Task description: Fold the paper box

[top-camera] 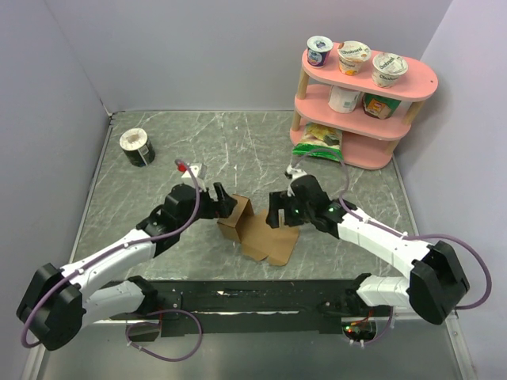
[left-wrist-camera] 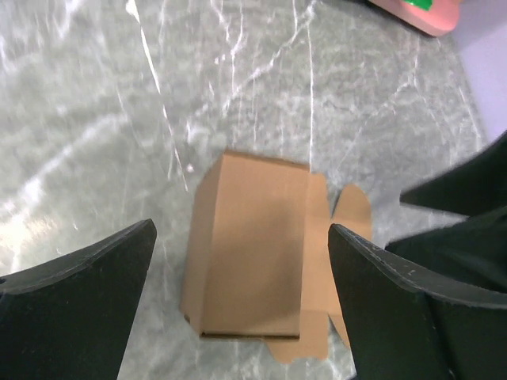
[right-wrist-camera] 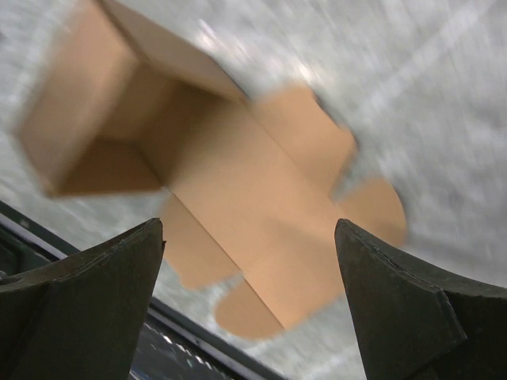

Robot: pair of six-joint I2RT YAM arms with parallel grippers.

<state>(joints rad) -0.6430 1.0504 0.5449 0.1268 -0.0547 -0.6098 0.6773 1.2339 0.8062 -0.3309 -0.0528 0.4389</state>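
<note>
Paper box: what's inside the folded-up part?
In the right wrist view the paper box shows only bare cardboard walls inside, with nothing in it. The far inner corners are blurred and shadowed, so unconfirmed.

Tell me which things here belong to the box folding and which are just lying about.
Job in hand: paper box, partly folded; left claw and right claw, both open, holding nothing.

Lying about: black-and-white tub; pink shelf; yogurt cups on it; snack bag.

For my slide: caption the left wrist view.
Open left gripper poised above the partly folded paper box on the grey marbled table.
</note>
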